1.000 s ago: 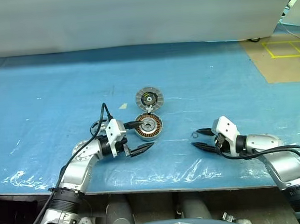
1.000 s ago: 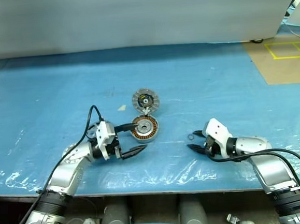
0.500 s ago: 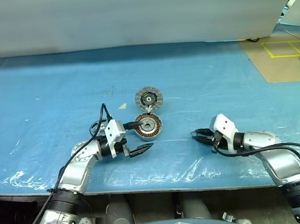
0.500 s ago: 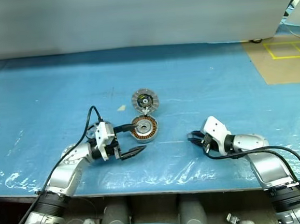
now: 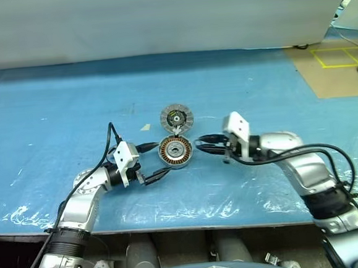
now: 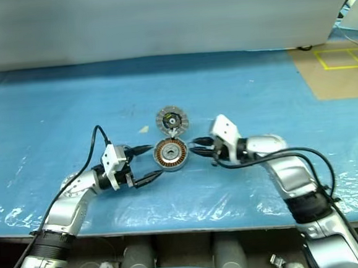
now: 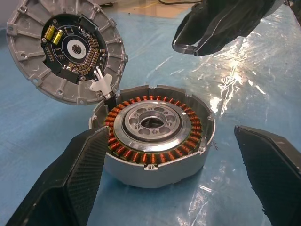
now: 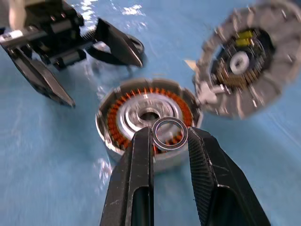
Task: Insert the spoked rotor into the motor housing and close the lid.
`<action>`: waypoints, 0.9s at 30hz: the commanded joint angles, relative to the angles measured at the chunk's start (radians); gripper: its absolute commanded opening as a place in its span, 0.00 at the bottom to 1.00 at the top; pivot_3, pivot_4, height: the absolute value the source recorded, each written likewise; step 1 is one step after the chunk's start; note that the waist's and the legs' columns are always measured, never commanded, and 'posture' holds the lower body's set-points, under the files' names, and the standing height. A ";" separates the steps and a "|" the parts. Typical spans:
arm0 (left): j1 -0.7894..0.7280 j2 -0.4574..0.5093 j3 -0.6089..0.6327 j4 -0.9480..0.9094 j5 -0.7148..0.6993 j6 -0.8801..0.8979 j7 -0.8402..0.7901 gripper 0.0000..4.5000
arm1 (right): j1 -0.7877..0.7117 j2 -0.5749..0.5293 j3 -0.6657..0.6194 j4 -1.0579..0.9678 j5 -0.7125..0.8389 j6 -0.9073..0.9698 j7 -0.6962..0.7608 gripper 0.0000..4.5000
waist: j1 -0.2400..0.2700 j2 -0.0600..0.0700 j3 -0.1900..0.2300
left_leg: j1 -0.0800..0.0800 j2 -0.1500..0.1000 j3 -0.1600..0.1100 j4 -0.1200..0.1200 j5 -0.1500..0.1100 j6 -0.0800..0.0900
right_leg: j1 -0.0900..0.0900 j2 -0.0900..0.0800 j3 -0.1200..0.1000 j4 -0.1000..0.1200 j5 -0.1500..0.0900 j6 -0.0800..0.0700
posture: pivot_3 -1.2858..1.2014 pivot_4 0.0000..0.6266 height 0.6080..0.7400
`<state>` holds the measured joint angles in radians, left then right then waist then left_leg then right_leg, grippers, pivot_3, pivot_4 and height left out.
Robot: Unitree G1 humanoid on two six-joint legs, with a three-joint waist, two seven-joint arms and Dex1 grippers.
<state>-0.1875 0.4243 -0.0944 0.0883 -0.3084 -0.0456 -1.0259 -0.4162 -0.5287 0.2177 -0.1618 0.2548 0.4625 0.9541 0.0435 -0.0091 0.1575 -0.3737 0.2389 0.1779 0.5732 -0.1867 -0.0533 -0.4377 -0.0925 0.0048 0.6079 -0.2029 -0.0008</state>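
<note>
Left eye view shows the left claw (image 5: pixel 155 159) spread wide just left of the motor housing (image 5: pixel 176 152) on the blue counter (image 5: pixel 54 119), the spoked rotor (image 5: pixel 176 118) touching behind it, and the right claw (image 5: pixel 200 145) pinching a small metal ring (image 8: pixel 169 133) at its right.

A table covered in glossy blue plastic sheeting (image 5: pixel 54 119) carried two things near its middle. A short round silver motor housing with copper windings (image 5: pixel 176 151) sat there, a flat spoked silver-grey disc (image 5: pixel 176 118) touching its far side.
</note>
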 commanded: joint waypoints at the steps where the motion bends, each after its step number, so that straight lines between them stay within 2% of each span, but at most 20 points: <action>1: 0.008 0.004 0.016 -0.036 -0.008 -0.014 0.011 1.00 | -0.057 0.032 0.037 0.042 -0.023 0.004 -0.008 0.14 | 0.002 0.000 0.000 | 0.000 0.000 0.000 0.000 0.000 0.000 | 0.000 0.000 0.000 0.000 0.000 0.000 | 0.52 0.24 1.00; 11: 0.045 0.007 0.029 -0.075 -0.006 -0.013 0.049 1.00 | -0.136 0.092 0.132 0.216 -0.137 -0.090 -0.007 0.14 | 0.005 0.000 0.000 | -0.001 0.000 0.000 0.000 0.001 -0.002 | 0.000 0.000 0.000 -0.001 0.000 0.000 | 0.52 0.24 1.00; 19: 0.061 0.013 0.033 -0.090 -0.007 -0.012 0.063 1.00 | -0.151 0.137 0.151 0.248 -0.157 -0.115 0.002 0.14 | 0.003 0.000 0.000 | -0.001 0.000 0.000 0.000 0.001 -0.002 | 0.000 0.000 0.000 -0.001 0.000 0.000 | 0.52 0.24 1.00; 27: 0.067 0.014 0.031 -0.098 -0.006 -0.011 0.073 1.00 | -0.146 0.137 0.161 0.269 -0.193 -0.146 0.012 0.14 | 0.003 0.000 0.000 | -0.001 0.000 0.000 0.000 0.001 -0.002 | 0.000 0.000 0.000 0.000 0.000 0.000 | 0.52 0.24 1.00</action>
<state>-0.1242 0.4289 -0.0778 0.0308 -0.3082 -0.0456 -0.9542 -0.5445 -0.3928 0.3756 0.1078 0.0682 0.3298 0.9593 0.0468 -0.0092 0.1575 -0.3744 0.2389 0.1779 0.5735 -0.1860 -0.0548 -0.4376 -0.0926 0.0045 0.6076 -0.2029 -0.0008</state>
